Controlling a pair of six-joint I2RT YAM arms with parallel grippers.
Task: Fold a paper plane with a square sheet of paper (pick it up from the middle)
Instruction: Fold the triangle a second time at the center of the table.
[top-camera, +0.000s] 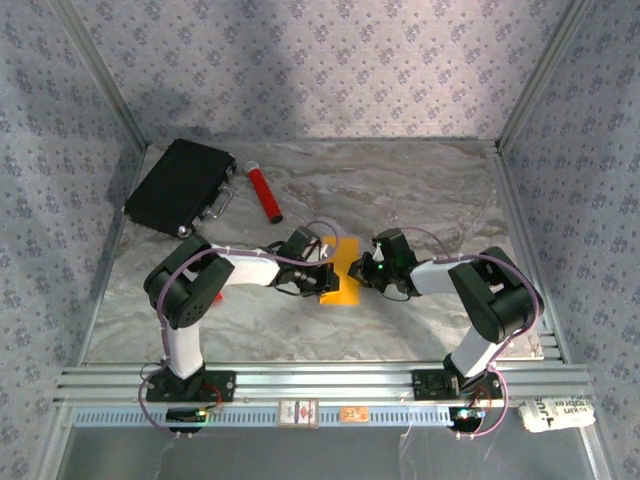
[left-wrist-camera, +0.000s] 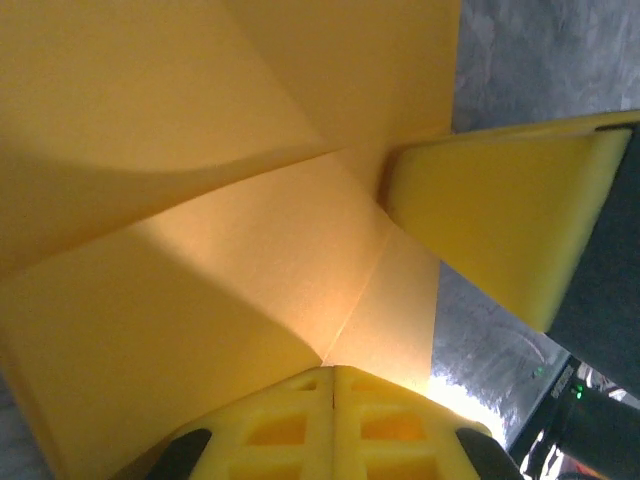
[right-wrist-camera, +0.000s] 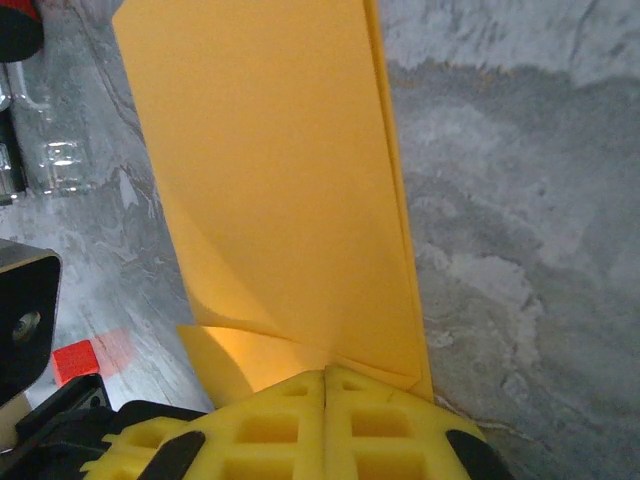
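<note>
Shows the square sheet of paper (top-camera: 343, 272), orange-yellow and creased into folded flaps, near the middle of a marble tabletop (top-camera: 420, 190), caught between two robot arms. Has the left pincer (top-camera: 325, 273) pressed together on the sheet's left side, pinching it at a crease. Has the right pincer (top-camera: 366, 270) pressed together on the opposite edge, pinching a folded flap. Leaves a red cylinder (top-camera: 265, 192) and black case (top-camera: 180, 185) at back left, well apart from the paper.
</note>
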